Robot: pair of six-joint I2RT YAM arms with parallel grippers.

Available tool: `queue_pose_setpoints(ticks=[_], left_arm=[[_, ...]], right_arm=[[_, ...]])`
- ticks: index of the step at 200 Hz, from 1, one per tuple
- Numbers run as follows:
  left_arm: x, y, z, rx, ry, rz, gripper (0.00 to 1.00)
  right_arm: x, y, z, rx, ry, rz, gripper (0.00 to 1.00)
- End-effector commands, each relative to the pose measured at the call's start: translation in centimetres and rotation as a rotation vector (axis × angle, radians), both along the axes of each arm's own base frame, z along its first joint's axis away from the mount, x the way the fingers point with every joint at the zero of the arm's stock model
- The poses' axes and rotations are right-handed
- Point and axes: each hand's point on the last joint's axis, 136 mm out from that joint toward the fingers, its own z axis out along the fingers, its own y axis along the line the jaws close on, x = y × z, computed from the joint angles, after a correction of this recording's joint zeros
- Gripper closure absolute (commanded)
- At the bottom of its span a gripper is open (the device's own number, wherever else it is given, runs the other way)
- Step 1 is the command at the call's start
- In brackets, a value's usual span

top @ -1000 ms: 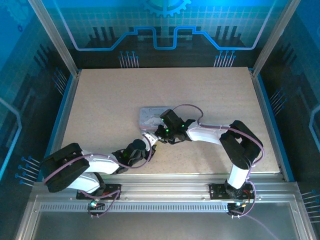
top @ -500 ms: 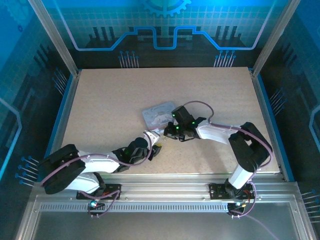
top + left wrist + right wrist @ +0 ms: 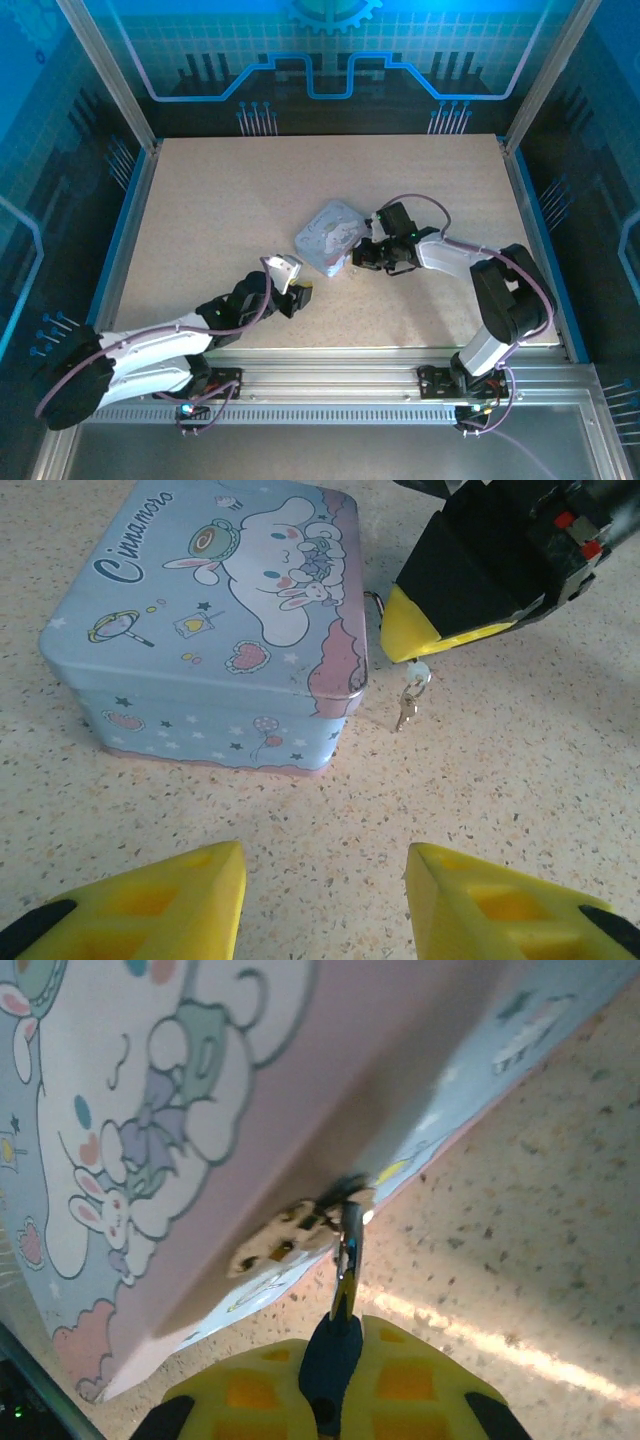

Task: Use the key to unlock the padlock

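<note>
The padlock (image 3: pixel 332 1355) has a dark blue body and a silver shackle (image 3: pixel 347 1250) hooked through the hasp of the cartoon-print tin (image 3: pixel 150 1110). My right gripper (image 3: pixel 335 1365) is shut on the padlock body, at the tin's right side (image 3: pixel 362 255). In the left wrist view the right gripper's yellow fingertip (image 3: pixel 425 630) covers the lock, and a small key (image 3: pixel 406 710) on a pale ring hangs from the lock just below the fingertip, by the tin's corner. My left gripper (image 3: pixel 325 900) is open and holds nothing, on the near side of the tin (image 3: pixel 210 620) and apart from it (image 3: pixel 293 283).
The tin (image 3: pixel 328 236) sits turned at an angle in the middle of the speckled table (image 3: pixel 220 200). Both arms meet close together near it. Aluminium frame posts (image 3: pixel 110 75) and blue walls bound the table.
The right gripper moved right with the padlock, dragging and turning the tin. The left arm stretched out lower, its gripper drawing slightly back from the tin.
</note>
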Motion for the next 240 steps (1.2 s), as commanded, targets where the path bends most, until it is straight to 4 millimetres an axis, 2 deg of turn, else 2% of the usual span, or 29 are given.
queue_pose_setpoints(ticks=[1,58,79,101,126,185,199,240], left_arm=[[-0.8,0.4,-1.0,0.018,0.052,-0.013,0.53],[-0.5,0.2,-0.9,0.003,0.053,-0.017,0.54],[-0.4,0.3,-0.9,0.004,0.048,-0.018,0.54],[-0.3,0.3,-0.9,0.002,0.047,-0.020,0.54],[-0.2,0.3,-0.8,-0.004,0.044,-0.022,0.54],[0.1,0.0,-1.1,-0.007,0.051,-0.028,0.54],[0.1,0.0,-1.2,-0.008,0.054,-0.029,0.54],[-0.2,0.5,-1.5,-0.005,0.061,-0.019,0.54]], right_arm=[[0.3,0.3,-0.2,0.119,-0.008,0.049,1.00],[0.8,0.2,-2.3,0.246,0.032,-0.017,1.00],[1.2,0.3,-2.0,0.265,0.018,-0.049,1.00],[1.2,-0.7,-2.2,0.236,0.025,-0.131,1.00],[1.9,-1.4,-1.5,0.237,-0.011,-0.209,1.00],[3.0,-1.1,0.3,0.242,-0.034,-0.241,1.00],[2.8,-1.6,-0.4,0.210,0.001,-0.272,1.00],[3.4,-2.4,-1.1,0.157,0.037,-0.347,1.00]])
